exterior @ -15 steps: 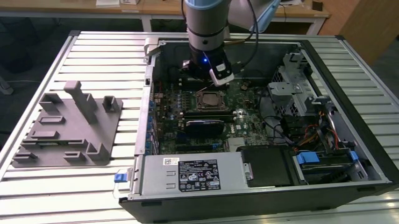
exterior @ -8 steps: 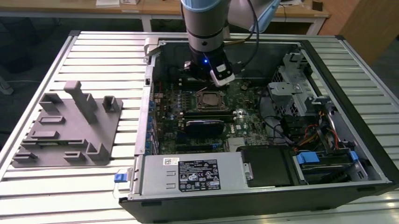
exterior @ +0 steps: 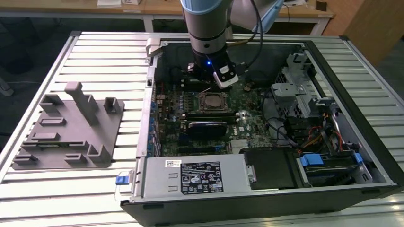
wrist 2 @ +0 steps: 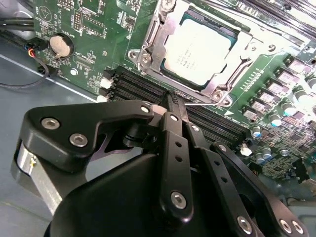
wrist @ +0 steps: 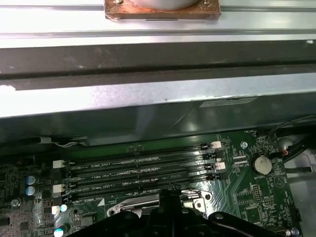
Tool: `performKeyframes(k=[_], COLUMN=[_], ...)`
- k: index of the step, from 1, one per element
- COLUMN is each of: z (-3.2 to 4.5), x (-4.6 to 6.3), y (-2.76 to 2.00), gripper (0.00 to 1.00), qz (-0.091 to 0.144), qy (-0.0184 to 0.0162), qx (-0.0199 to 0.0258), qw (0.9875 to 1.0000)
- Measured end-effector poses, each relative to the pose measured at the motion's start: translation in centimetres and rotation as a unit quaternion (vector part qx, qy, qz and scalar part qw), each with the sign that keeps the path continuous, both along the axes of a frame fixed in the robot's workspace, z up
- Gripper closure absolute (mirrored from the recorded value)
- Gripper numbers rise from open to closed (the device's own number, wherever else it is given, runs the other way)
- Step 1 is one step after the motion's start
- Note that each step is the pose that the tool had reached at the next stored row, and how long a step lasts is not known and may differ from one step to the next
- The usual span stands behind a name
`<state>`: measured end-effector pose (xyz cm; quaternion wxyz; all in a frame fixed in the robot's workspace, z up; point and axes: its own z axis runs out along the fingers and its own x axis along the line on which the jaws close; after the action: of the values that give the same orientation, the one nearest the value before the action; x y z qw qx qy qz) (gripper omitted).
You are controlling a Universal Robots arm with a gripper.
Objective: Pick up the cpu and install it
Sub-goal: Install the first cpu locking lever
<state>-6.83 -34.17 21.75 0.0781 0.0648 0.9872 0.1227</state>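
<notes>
Gripper (wrist 2: 170, 100), closed tight on nothing, hovers just beside the cpu (wrist 2: 197, 52) seated in its socket (wrist 2: 149, 47).

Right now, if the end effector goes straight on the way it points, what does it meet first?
Most likely the memory slots, just beside the socket frame that holds the cpu. Depth is unclear, so the frame's edge is also possible.

Illegible print on power supply label (exterior: 202, 176)
</notes>
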Motion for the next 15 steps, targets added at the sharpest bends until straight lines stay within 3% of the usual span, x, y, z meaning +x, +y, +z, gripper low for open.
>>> performKeyframes(k=[15], z=[-0.11], x=[-0.01], y=[0.17], gripper=[0.89], qz=[-0.015], qy=[-0.0001], qx=[0.0], qw=[0.9999])
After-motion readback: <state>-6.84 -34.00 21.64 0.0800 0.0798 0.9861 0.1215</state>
